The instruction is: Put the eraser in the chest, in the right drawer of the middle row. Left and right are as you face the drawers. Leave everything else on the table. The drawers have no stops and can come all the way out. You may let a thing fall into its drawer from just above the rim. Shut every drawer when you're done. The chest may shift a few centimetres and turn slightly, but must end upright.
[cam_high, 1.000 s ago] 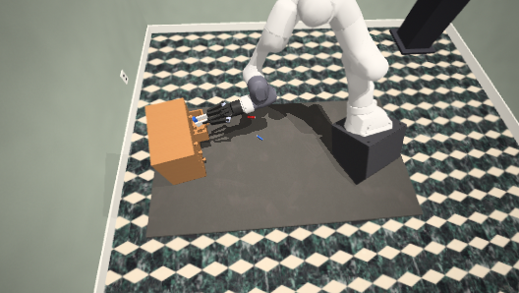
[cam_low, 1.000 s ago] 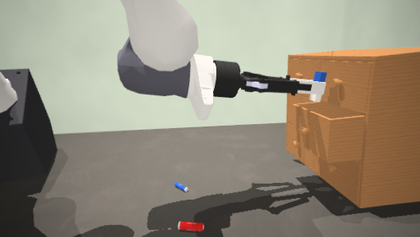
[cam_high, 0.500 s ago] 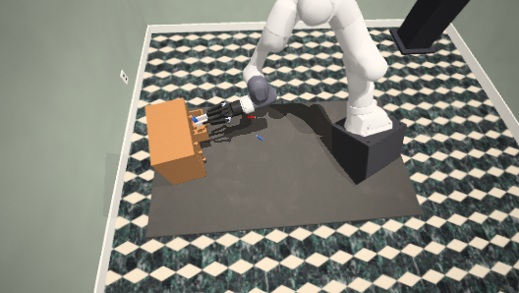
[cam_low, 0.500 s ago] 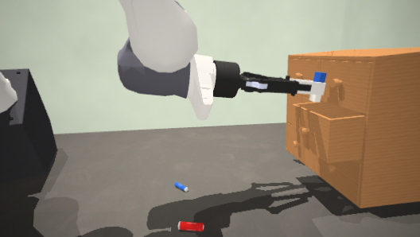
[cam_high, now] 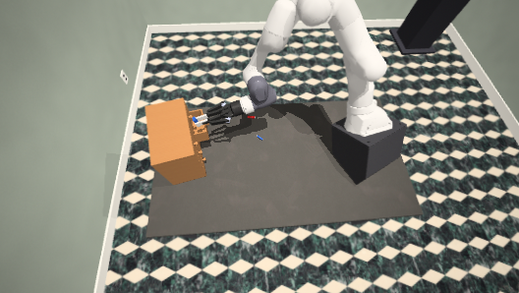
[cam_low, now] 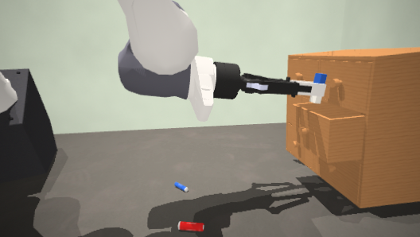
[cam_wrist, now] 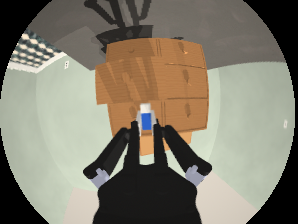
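My gripper [cam_low: 312, 87] reaches level toward the front of the wooden chest [cam_high: 174, 140] and is shut on the eraser [cam_low: 318, 82], a white block with a blue end. The eraser also shows between my fingers in the wrist view [cam_wrist: 145, 120] and in the top view [cam_high: 198, 119]. The right drawer of the middle row [cam_low: 331, 124] stands pulled part way out. The eraser hangs just above that drawer, level with the top row of drawers. The other drawers look shut.
A small blue cylinder [cam_low: 181, 187] and a red cylinder [cam_low: 191, 226] lie on the grey mat in front of the chest. The robot's black base [cam_high: 369, 145] stands at the mat's right side. A black post [cam_high: 425, 25] stands at the far right.
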You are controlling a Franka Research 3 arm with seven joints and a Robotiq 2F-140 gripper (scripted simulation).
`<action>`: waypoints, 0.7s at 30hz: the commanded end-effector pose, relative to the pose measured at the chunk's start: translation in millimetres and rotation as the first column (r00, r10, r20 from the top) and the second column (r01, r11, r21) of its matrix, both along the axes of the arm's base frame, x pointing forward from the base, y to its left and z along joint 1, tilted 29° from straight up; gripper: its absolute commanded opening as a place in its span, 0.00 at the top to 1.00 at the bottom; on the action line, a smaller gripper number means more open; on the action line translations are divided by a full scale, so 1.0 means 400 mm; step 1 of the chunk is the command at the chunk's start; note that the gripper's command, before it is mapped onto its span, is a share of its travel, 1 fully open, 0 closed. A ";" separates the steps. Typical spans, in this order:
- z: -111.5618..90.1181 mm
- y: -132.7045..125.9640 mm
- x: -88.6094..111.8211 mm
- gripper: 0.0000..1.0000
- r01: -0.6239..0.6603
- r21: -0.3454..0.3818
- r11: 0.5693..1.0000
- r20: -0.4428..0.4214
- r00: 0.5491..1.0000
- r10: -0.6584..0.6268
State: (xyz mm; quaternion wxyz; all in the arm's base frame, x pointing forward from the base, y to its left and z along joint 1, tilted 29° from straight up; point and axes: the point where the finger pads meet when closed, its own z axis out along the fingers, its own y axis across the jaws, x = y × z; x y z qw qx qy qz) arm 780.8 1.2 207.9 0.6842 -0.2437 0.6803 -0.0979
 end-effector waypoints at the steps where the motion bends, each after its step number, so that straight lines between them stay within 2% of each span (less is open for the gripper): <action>1: -0.011 -0.008 0.005 0.80 0.005 -0.009 1.000 0.005 1.000 -0.004; 7: -0.031 -0.018 0.010 0.80 0.005 -0.009 1.000 0.005 1.000 -0.004; 21: -0.032 -0.019 0.010 0.80 0.005 -0.009 1.000 0.005 1.000 -0.004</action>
